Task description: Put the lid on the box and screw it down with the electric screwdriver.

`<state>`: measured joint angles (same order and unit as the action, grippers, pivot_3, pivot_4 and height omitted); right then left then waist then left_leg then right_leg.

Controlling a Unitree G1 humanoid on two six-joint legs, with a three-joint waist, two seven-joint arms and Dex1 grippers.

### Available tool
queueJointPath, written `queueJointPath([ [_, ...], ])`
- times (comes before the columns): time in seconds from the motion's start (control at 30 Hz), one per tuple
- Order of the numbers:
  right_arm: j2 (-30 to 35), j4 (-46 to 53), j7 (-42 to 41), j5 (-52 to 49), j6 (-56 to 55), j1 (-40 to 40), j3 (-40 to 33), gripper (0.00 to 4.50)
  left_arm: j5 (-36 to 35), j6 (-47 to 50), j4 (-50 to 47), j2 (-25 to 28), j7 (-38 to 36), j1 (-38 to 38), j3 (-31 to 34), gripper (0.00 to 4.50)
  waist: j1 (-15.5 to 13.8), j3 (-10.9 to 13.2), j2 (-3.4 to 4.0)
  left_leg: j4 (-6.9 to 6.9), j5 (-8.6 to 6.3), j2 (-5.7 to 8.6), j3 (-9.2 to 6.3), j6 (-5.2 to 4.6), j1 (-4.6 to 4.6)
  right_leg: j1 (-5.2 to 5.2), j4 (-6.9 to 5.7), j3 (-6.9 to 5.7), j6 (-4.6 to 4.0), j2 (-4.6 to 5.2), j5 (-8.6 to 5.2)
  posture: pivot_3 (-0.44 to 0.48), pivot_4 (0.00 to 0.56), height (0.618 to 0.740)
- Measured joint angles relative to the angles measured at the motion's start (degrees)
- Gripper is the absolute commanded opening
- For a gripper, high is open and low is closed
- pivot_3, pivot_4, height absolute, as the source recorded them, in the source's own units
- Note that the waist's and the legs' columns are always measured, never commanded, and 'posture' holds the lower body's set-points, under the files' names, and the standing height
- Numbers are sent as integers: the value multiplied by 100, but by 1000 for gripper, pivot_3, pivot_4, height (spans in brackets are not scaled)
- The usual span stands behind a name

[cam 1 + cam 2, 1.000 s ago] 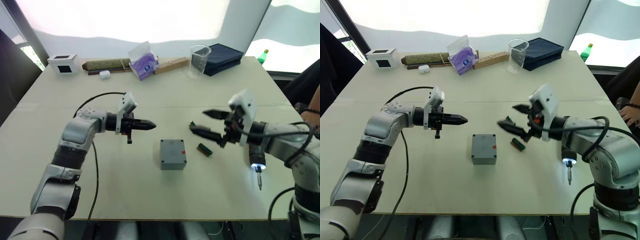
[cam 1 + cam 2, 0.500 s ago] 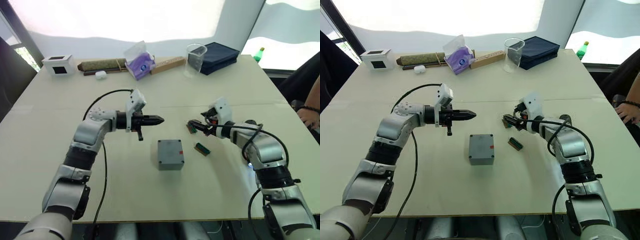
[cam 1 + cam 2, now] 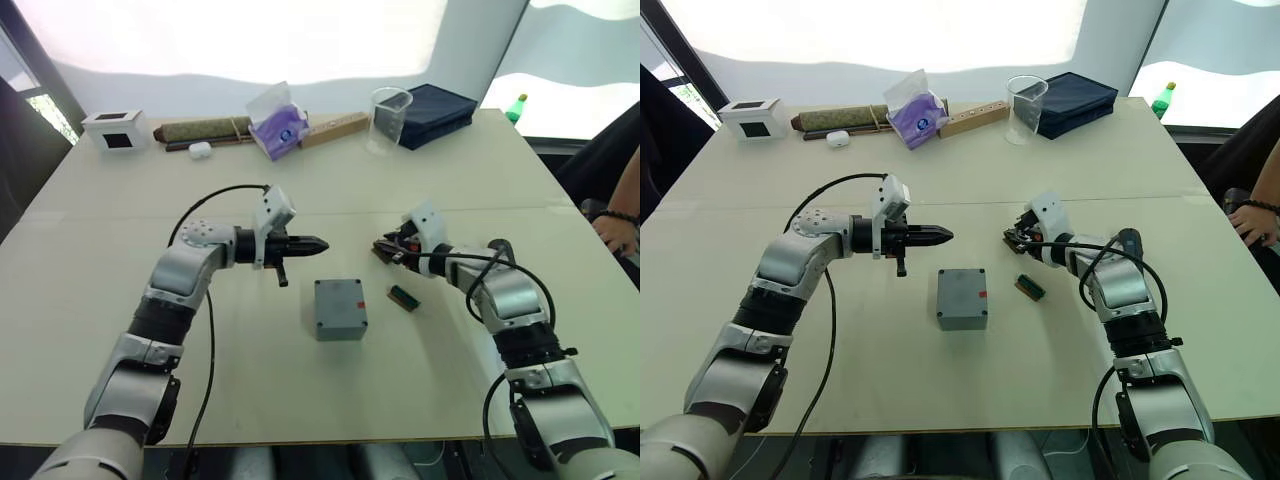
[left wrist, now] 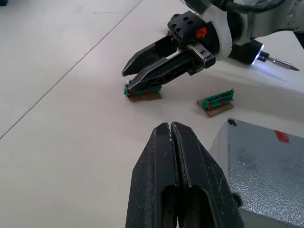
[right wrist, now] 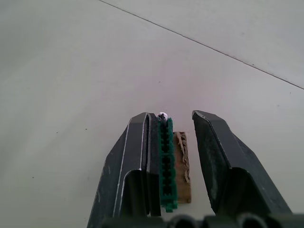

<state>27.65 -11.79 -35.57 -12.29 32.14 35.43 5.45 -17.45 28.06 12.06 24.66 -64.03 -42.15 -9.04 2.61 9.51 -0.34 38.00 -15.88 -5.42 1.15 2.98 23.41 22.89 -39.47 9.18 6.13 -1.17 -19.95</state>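
The grey box [image 3: 340, 308] stands mid-table with a flat grey face up. That face has a red mark and a recessed corner hole; I cannot tell whether it is the lid. My left gripper [image 3: 322, 243] hovers shut and empty just left of and behind the box. My right gripper [image 5: 171, 116] is low on the table right of the box, open. Its fingers straddle a small green connector piece [image 5: 166, 161]: one finger touches it, the other stands apart. The electric screwdriver [image 4: 260, 57] lies behind my right wrist with its tip light on.
A second green connector piece [image 3: 404, 297] lies right of the box. Along the far edge stand a white box with a black window [image 3: 118, 128], a purple tissue pack [image 3: 278, 122], a clear cup [image 3: 387, 118] and a navy case [image 3: 440, 112]. A person's hand [image 3: 615, 225] is at the right edge.
My right gripper has come down from above the table to the green connector piece, and its fingers have narrowed around it. The left gripper has stayed shut. The camera view has shifted.
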Motion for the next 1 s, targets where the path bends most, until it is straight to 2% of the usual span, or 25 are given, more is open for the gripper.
queueJointPath([
  [0.5,-136,0,-64,204,-16,21,1,1453,2,2,-60,8,27,1,-104,0,4,0,0,0,0,0,0,0,0,0,-1,0,0,0,0,0,150,740],
  [0.67,-178,-64,-84,278,-39,22,6,20,2,3,-63,8,39,3,-106,0,4,0,0,0,0,0,0,0,0,0,-1,0,0,0,0,0,150,740],
  [1.0,-163,21,-111,346,-52,-29,4,20,4,1,-63,10,45,90,-109,0,0,0,0,0,0,0,0,0,0,0,-2,0,0,0,0,0,150,740],
])
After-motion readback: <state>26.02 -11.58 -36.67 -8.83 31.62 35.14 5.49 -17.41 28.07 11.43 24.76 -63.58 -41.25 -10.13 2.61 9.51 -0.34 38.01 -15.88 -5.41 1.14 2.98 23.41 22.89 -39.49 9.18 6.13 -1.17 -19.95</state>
